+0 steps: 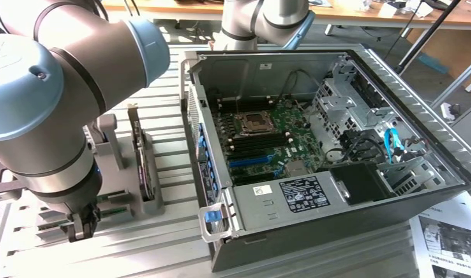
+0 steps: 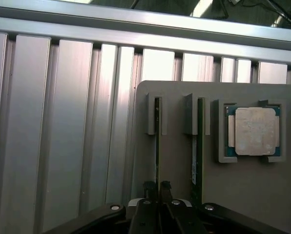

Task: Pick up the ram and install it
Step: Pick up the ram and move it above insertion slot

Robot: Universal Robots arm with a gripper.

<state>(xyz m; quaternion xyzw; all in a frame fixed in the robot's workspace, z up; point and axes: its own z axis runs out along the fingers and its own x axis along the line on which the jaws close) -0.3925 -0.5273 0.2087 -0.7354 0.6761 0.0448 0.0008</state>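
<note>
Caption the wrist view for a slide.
Claw shut on the ram standing in its gray holder, processor alongside.

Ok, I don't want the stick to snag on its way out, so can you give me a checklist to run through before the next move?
1. Grip: the gripper is shut on the ram, jaws on either side of its edge. Ok.
2. Seating: the ram stands on edge in its slot of the gray holder. Ok.
3. Neighbour: the second stick sits in the next slot, apart from the gripper. Ok.
4. Processor chip lies in its own recess, apart. Ok.
5. Computer case is open, motherboard exposed. Ok.
6. Memory slots ready, latches open: cannot tell.
</note>
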